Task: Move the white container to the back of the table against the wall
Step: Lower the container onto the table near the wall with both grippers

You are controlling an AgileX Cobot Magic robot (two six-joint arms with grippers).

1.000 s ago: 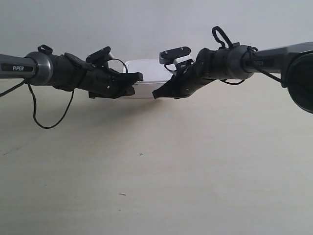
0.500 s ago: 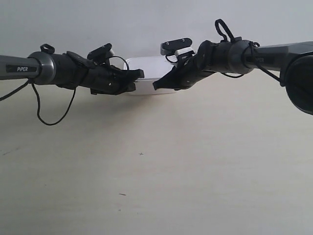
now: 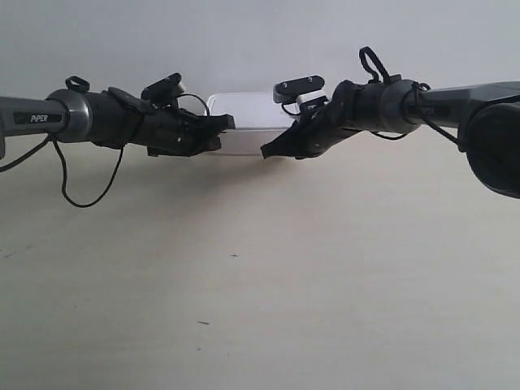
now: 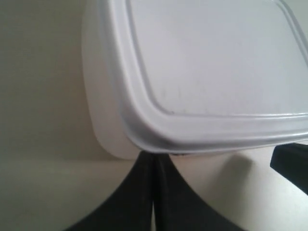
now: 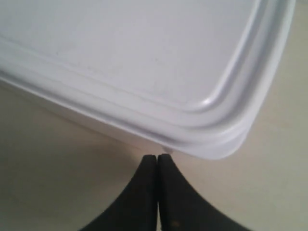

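1. The white container (image 3: 244, 122) sits at the far side of the table (image 3: 260, 325), right in front of the wall (image 3: 244, 41). I cannot tell whether it touches the wall.
2. At the exterior view's left, one arm (image 3: 89, 118) reaches in almost level. A black cable (image 3: 69, 191) loops below it, and its dark tip is at that end of the container.
3. In the left wrist view, the left gripper (image 4: 153, 163) has both jaws pressed together and holds nothing. Its tip touches a rounded corner just under the rim of the lid (image 4: 211, 57).
4. In the middle, the box lies between the two dark tips with its lid on.
5. At the exterior view's right, the other arm (image 3: 390, 101) slants down, its tip at the opposite end.
6. In the right wrist view, the right gripper (image 5: 158, 163) also has its jaws closed tight and empty. Its tip is up against a corner below the rim.
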